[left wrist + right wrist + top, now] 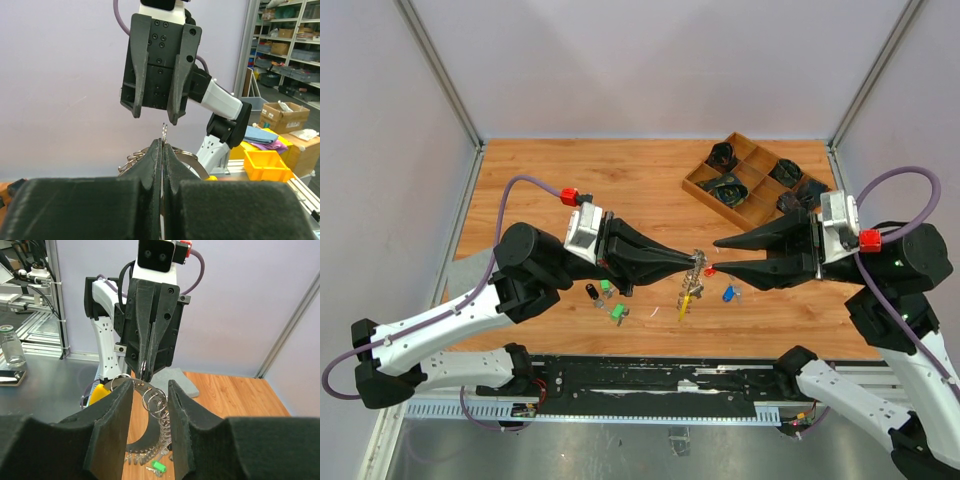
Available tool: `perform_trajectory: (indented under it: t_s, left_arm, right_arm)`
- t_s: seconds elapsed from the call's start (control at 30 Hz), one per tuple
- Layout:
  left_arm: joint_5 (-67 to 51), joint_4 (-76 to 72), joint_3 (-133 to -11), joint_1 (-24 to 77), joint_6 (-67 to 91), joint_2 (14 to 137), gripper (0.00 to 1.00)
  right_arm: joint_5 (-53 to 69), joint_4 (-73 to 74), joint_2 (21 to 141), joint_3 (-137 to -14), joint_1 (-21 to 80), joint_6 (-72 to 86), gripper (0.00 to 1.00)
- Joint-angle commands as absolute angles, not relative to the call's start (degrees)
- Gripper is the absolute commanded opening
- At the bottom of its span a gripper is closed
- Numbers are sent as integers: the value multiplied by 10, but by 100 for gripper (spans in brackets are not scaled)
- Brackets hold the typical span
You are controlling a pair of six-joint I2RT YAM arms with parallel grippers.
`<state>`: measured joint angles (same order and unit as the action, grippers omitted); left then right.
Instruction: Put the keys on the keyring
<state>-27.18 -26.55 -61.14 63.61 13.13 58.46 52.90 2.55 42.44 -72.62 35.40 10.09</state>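
My left gripper [695,260] is shut on one wire loop of the keyring [697,270] and holds it above the table. The keyring is a curved row of several silvery loops [159,407] with a yellow piece [100,393] hanging at its end. My right gripper [715,255] is open and empty, and its fingers [111,415] stop just short of the loops, opposite the left gripper [145,369]. In the left wrist view the pinched wire [164,131] sticks up from my shut jaws. A blue key [729,294] and green keys [618,313] lie on the table below.
A wooden compartment tray [696,186] with dark items stands at the back right. A grey pad [470,268] lies at the left edge. A black-tagged key [592,292] and another green key [607,287] lie under the left arm. A green key [159,466] also shows in the right wrist view.
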Motion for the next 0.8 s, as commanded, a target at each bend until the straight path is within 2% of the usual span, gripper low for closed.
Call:
perform_trajectory:
  t_s: [0.0,0.33,0.77]
  left_arm:
    - [-266,-294,-617,640,127,580,0]
    - [-250,-293,-613,640,124,577,1]
    - [-244,-290,-617,640,123,580,1]
  right_arm:
    - [564,-26,432,-712,363,138,34]
    - [561,-24,440,-709,374,139,28]
    - [545,2,450,-716,394,118,25]
